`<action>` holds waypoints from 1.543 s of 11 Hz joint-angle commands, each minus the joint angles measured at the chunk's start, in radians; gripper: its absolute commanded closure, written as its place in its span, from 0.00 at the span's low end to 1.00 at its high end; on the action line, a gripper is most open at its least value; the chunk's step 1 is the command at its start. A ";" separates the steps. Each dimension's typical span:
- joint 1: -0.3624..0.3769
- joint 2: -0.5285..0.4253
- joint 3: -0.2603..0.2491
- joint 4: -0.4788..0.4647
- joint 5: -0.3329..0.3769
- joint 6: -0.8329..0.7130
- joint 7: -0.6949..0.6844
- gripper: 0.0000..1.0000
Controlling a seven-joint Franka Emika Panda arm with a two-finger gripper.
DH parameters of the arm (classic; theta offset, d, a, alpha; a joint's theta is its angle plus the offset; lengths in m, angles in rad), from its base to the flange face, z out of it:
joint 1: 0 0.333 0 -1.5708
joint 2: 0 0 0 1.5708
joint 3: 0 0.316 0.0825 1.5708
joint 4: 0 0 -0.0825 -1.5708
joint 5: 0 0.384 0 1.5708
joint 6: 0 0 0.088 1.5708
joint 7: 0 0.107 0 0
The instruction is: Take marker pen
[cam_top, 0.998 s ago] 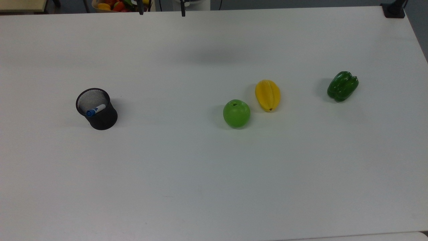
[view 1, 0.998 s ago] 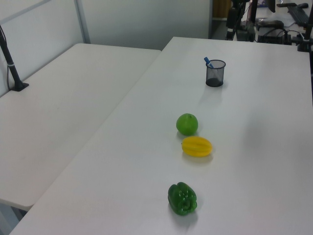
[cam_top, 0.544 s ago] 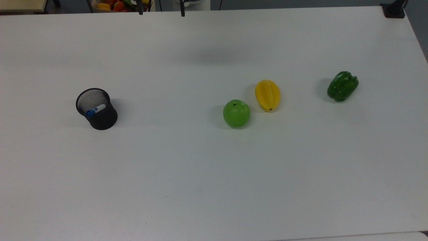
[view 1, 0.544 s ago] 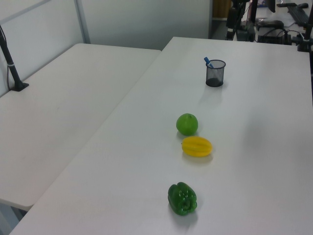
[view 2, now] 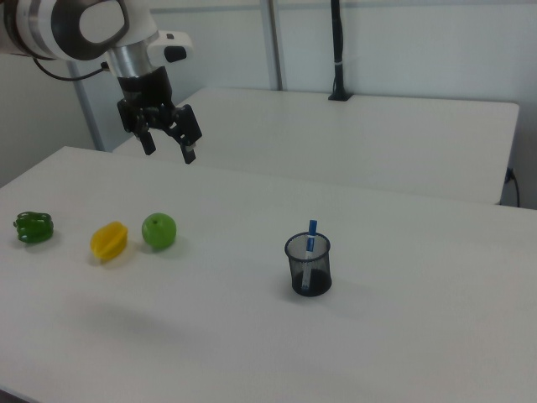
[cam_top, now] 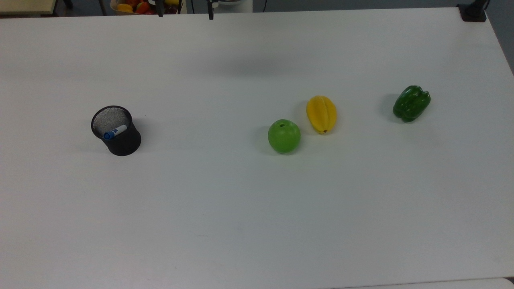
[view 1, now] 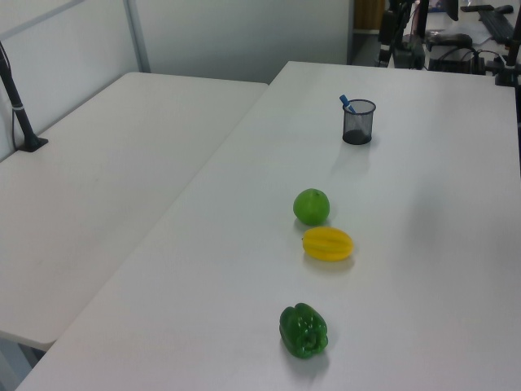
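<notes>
Right view: the gripper hangs high above the white surface, its fingers spread wide apart and holding nothing. The marker pen stands nearly upright in a black mesh cup, blue cap poking above the rim.

Top view: the marker pen leans inside the mesh cup, white barrel and blue cap showing.

Left view: the marker pen tilts out of the cup, well apart from the green apple.

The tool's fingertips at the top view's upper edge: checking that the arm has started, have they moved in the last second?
Yes. The tool shifted toward the top view's left, against the fixed table edge.
</notes>
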 commanded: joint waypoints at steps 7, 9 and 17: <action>-0.043 0.024 -0.147 -0.106 0.018 0.231 -0.422 0.00; -0.046 0.073 -0.190 -0.108 0.019 0.354 -0.398 0.00; -0.079 0.278 -0.225 -0.112 0.206 0.669 -0.401 0.21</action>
